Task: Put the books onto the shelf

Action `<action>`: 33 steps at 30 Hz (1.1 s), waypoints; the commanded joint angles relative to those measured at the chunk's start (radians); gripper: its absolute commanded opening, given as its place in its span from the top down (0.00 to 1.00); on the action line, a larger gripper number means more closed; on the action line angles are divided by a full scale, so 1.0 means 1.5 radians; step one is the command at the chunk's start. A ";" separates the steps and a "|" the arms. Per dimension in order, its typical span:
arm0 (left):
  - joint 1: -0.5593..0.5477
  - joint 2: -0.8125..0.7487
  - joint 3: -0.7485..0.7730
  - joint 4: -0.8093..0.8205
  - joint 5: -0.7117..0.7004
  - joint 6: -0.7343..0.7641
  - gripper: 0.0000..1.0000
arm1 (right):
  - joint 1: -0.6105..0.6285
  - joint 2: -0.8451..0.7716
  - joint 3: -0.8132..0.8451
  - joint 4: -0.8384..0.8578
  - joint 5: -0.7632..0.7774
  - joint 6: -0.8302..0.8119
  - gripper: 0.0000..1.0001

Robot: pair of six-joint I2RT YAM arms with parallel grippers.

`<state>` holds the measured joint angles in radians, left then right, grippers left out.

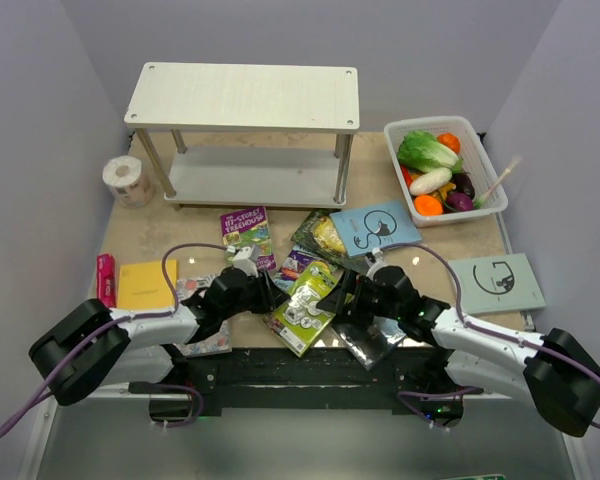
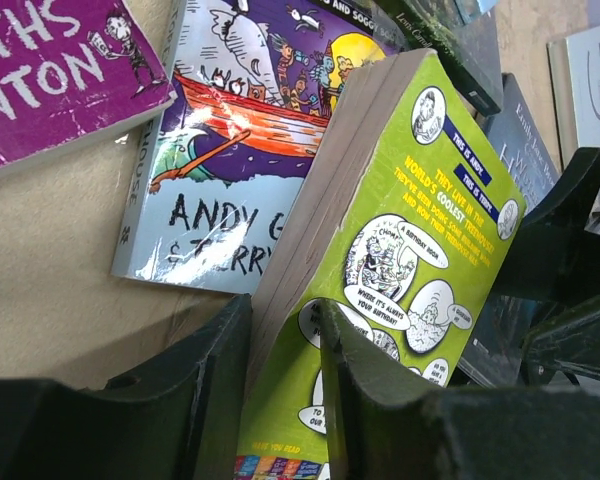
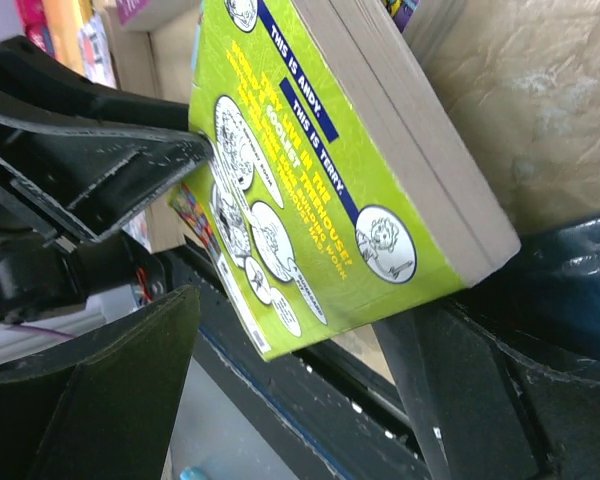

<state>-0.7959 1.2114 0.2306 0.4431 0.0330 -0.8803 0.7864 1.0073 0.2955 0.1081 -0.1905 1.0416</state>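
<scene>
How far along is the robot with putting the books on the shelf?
Nothing done yet: both boards of the shelf are bare. In hand: the left gripper grips the green book, tilted up; the right gripper stands open beside it. Left: every book, including the purple book, blue book and yellow book on the table.

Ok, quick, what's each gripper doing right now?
Left gripper: closed on the lime-green book.
Right gripper: open, fingers either side of that book.

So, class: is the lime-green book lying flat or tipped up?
Tipped up: the lime-green book leans on edge, pages showing, inside the left pincer.
</scene>
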 commanded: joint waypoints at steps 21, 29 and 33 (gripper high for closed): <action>-0.065 0.149 0.017 0.008 0.011 -0.025 0.91 | 0.004 0.023 -0.120 0.249 0.081 -0.011 0.70; -0.063 -0.061 0.115 -0.275 -0.133 0.003 0.65 | 0.004 -0.256 -0.019 -0.055 0.031 -0.087 1.00; -0.057 -0.205 0.196 -0.467 -0.239 0.018 0.36 | 0.003 -0.329 0.106 -0.181 0.055 -0.107 1.00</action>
<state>-0.8902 1.0721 0.3904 0.0895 -0.1074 -0.9024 0.7921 0.6071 0.2218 0.0254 -0.1204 0.9554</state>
